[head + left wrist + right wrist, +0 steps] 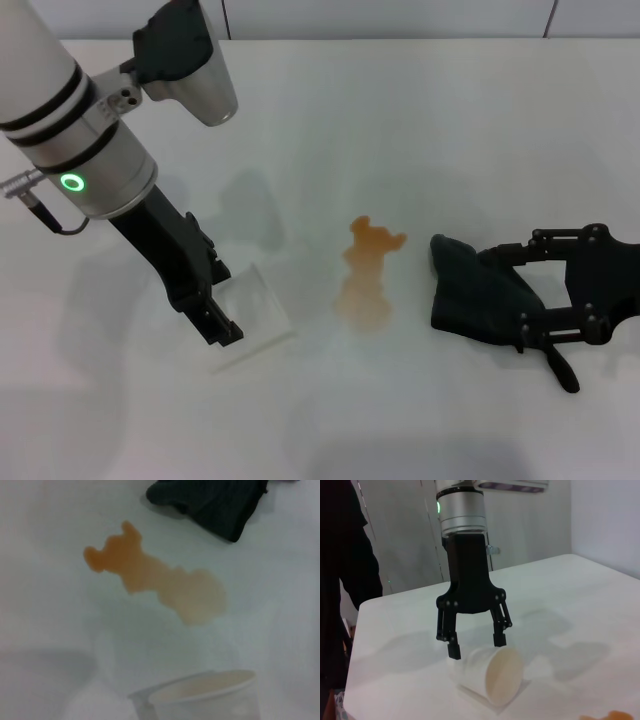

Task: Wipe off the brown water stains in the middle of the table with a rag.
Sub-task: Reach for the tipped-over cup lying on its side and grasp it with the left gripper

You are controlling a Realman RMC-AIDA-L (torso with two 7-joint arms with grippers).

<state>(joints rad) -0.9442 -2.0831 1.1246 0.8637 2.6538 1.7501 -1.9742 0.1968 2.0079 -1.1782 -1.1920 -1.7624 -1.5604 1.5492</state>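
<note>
Irregular orange-brown liquid stain (pixel 368 272) sits mid-table on the smooth white table (pixel 450 130), untouched, darker at the far end, paler near.

Right gripper (pixel 560 325) lies low on the table just right of the stain, pinching the soft near-black rag (pixel 478 292). The rag bulk faces the stain, so a sweep toward the robot's left looks set up.

Left gripper (pixel 475 642) hovers with fingers spread over the tipped white cup (pixel 487 672), left of the stain, probably to keep it out of the wipe path.
</note>
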